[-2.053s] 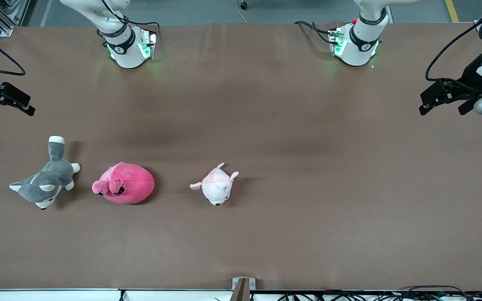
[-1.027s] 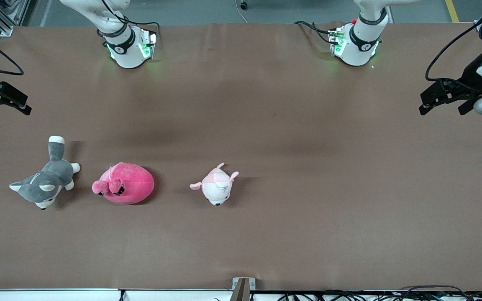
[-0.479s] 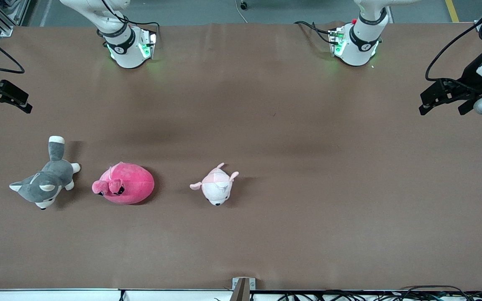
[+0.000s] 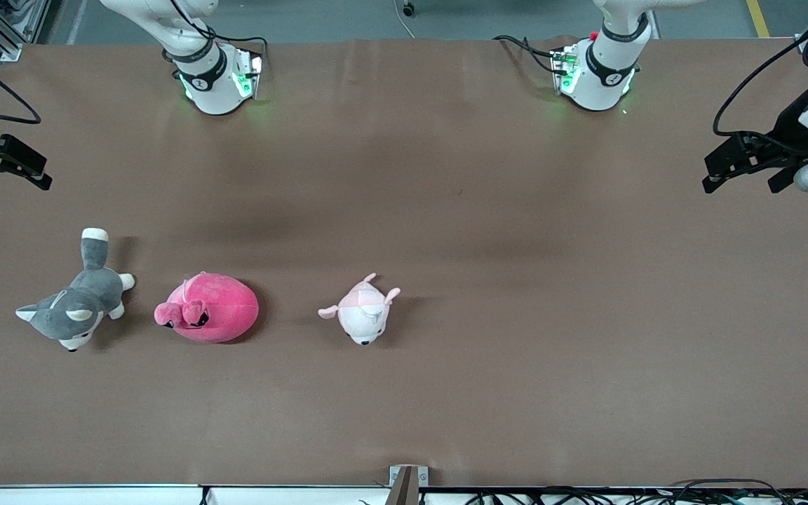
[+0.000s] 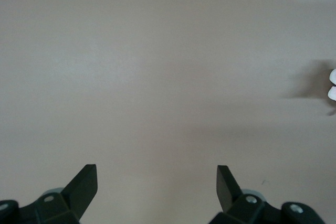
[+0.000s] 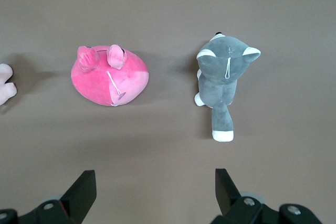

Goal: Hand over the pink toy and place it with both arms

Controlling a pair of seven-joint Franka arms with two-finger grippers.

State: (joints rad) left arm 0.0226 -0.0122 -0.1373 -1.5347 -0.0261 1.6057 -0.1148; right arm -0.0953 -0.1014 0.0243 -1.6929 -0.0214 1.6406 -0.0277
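While both arms hang at the table ends, the pink toy (image 4: 207, 308) lies untouched on the brown table (image 4: 516, 315).

No readable writing or labels anywhere (only green lights at the two bases). Pink toy sits toward the right arm's end, between the grey husky plush (image 4: 74, 308) and the pale pink-and-white plush (image 4: 362, 315), apart from both, all three in one row. Right gripper (image 4: 4, 165) hovers over the table's edge at its own end, fingers spread wide, nothing in them; its wrist view shows the pink toy (image 6: 110, 76) and husky (image 6: 223, 85). Left gripper (image 4: 744, 168) waits over its own end, fingers released and empty. Wide bare tabletop runs from the pale plush to the left arm's end, and between the toys and the bases.
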